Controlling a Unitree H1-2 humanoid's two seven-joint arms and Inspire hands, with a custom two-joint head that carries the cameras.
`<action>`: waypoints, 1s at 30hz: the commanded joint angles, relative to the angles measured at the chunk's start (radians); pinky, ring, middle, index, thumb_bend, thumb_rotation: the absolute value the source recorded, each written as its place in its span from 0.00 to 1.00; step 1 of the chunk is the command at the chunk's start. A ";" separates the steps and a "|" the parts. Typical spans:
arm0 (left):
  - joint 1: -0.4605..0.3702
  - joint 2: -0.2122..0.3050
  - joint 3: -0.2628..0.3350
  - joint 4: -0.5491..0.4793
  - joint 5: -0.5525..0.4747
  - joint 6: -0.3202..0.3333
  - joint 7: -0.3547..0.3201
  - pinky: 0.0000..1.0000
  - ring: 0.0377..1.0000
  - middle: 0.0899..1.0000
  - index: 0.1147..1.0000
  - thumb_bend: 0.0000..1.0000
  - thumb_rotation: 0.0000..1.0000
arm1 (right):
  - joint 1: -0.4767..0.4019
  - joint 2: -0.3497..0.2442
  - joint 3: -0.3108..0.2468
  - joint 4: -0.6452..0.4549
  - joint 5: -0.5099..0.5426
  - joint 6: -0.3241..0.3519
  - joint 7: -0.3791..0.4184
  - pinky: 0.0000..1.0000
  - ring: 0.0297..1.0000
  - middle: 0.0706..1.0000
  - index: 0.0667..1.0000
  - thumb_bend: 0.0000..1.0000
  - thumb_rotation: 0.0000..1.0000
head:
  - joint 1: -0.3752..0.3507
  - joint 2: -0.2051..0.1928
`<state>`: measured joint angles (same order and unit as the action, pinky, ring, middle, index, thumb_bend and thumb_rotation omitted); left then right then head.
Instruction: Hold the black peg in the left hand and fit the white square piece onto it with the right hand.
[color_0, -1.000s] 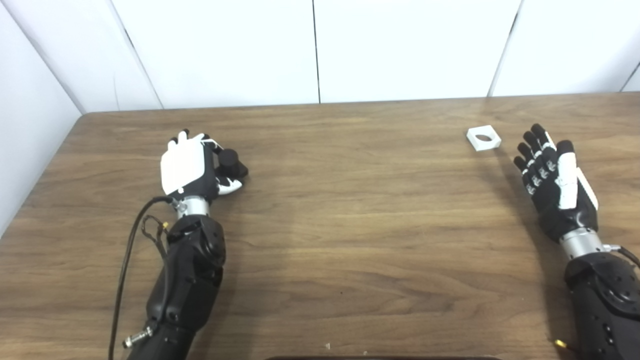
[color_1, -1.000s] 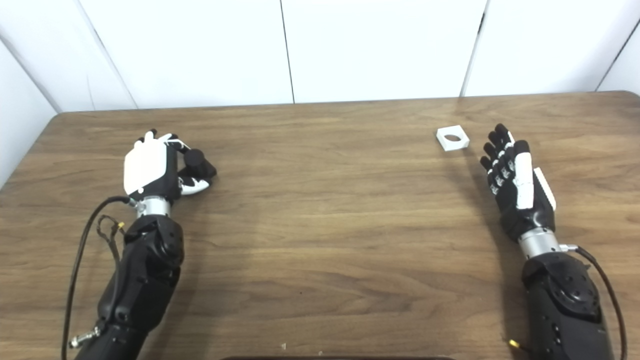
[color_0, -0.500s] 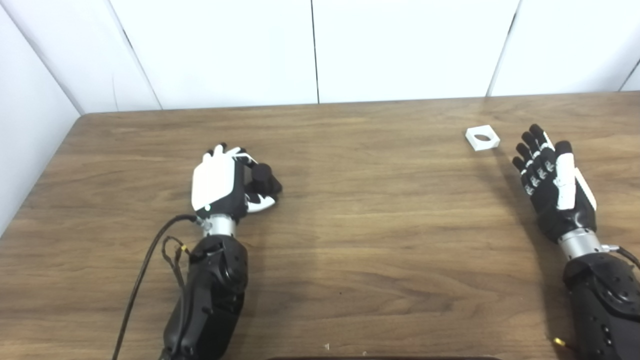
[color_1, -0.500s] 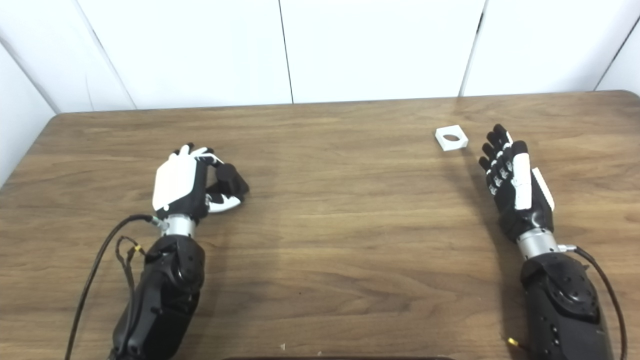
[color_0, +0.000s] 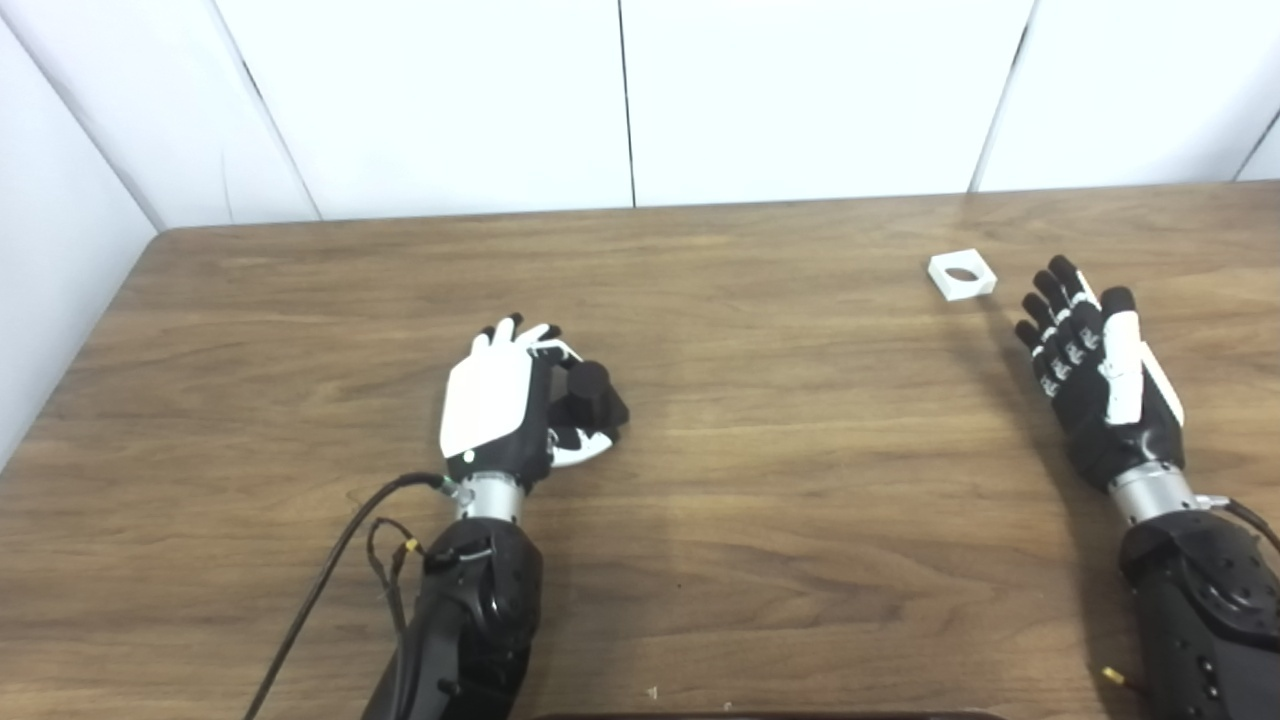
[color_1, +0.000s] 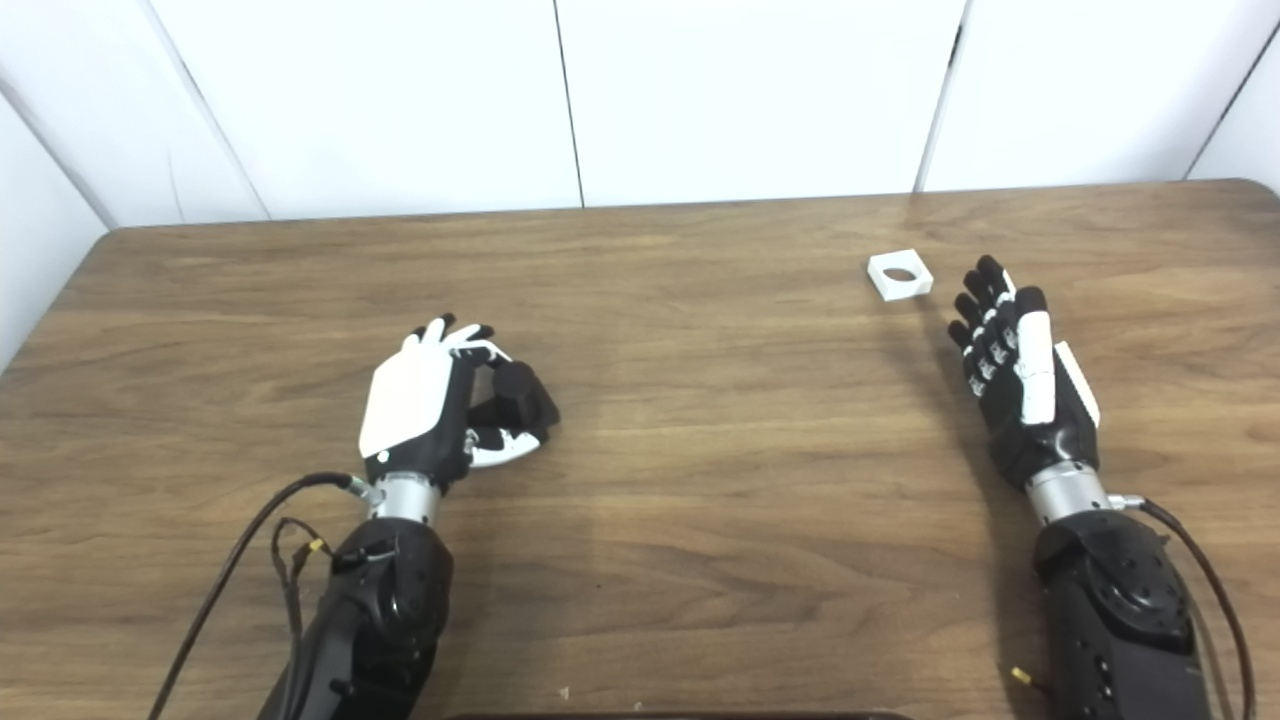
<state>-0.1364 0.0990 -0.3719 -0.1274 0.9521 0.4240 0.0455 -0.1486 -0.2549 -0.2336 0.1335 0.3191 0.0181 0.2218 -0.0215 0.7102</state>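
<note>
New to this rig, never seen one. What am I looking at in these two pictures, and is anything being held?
Both pictures come from two cameras side by side on a humanoid robot's head, looking down at a wooden table, so they show one scene from slightly different spots. The two black arms entering from the bottom are the robot's own.

The left robot hand is closed around the black peg, near the table's middle. The right robot hand is open, fingers spread, holding nothing. The white square, with a round hole in it, lies flat on the table just to the left of the right hand's fingertips, untouched.
</note>
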 joint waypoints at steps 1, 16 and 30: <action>0.028 -0.018 -0.040 -0.018 0.008 -0.029 -0.009 1.00 0.98 0.86 0.42 0.52 0.07 | 0.040 0.037 0.006 0.018 0.015 -0.010 -0.006 1.00 1.00 1.00 1.00 0.57 1.00 | -0.001 0.002; 0.162 -0.064 -0.164 -0.094 0.016 -0.053 -0.071 1.00 0.99 0.88 0.42 0.52 0.07 | 0.047 0.042 0.004 0.004 0.014 -0.005 -0.006 1.00 1.00 1.00 1.00 0.59 0.99 | -0.018 0.014; 0.213 -0.071 -0.174 -0.162 -0.028 -0.055 -0.138 1.00 1.00 0.90 0.43 0.52 0.07 | 0.038 0.032 0.011 0.007 0.006 -0.007 0.001 1.00 1.00 1.00 1.00 0.57 1.00 | -0.023 0.016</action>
<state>0.0593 0.0149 -0.5422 -0.2925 0.9152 0.3650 -0.0526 -0.1383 -0.2437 -0.2325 0.1152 0.3152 0.0217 0.2193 -0.0445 0.7256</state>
